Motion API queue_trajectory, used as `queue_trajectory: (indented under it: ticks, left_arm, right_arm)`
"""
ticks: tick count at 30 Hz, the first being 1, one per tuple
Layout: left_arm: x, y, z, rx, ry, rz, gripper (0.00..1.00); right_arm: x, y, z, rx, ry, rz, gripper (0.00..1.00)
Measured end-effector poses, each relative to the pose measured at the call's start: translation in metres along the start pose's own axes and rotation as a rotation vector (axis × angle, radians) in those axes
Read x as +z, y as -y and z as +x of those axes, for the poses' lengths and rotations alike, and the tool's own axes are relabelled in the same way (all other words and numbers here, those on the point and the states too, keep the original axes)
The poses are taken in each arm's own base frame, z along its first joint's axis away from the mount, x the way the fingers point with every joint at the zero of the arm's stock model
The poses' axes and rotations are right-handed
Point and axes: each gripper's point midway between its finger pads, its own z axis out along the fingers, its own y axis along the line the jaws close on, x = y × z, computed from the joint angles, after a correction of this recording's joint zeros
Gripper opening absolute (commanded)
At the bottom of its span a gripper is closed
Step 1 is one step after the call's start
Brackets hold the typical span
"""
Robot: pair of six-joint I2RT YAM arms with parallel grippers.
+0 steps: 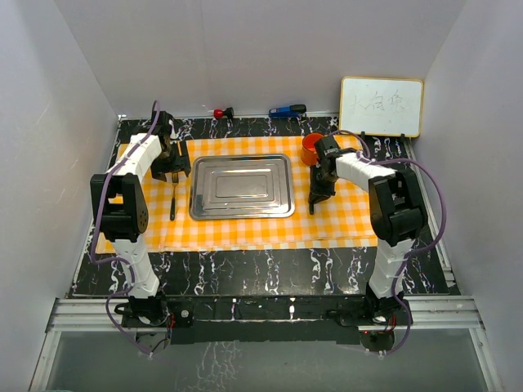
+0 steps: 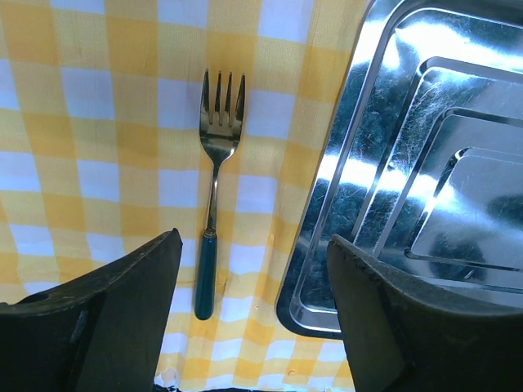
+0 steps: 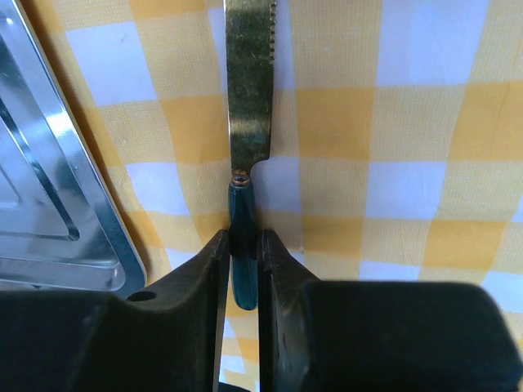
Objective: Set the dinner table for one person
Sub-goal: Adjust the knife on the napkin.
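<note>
While the right claw [image 3: 243,253] sits closed on the knife [image 3: 248,122], which step do we log? (K.)

Cutlery placement, by my reading. The fingers pinch the green handle from both sides, and the blade lies flat on the checked cloth [image 3: 409,122], just right of the steel tray [image 1: 242,186]. The fork [image 2: 214,204] lies on the cloth left of the tray, close to its edge but apart from it. (R.)

Left claw [image 2: 253,310]? (K.)

Open, with the jaws wide. It hangs over the fork's tine end and touches nothing. (R.)

And the dinner table [image 1: 245,269]? (K.)

It is the black veined top under everything. The cloth covers its middle, and a bare strip shows along the near edge by the arm bases. A red cup [image 1: 311,149] stands near the cloth's far right corner. (R.)

Next move? (K.)

Judgement only — the knife looks about parallel to the tray's side, so no turn seems needed. The right claw should open, then rise straight up so the handle does not drag — a skewed knife is the risk. (R.)
</note>
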Motion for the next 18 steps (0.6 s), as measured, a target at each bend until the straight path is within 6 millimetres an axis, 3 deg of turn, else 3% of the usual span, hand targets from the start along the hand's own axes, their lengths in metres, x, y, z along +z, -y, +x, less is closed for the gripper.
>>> queue_trajectory:
  ticks: [18]
  left_arm:
    - [0.018,-0.002,0.016,0.001,-0.059,-0.011,0.7]
  right_arm:
    - [0.0,-0.006,0.003,-0.13,-0.044,-0.013,0.06]
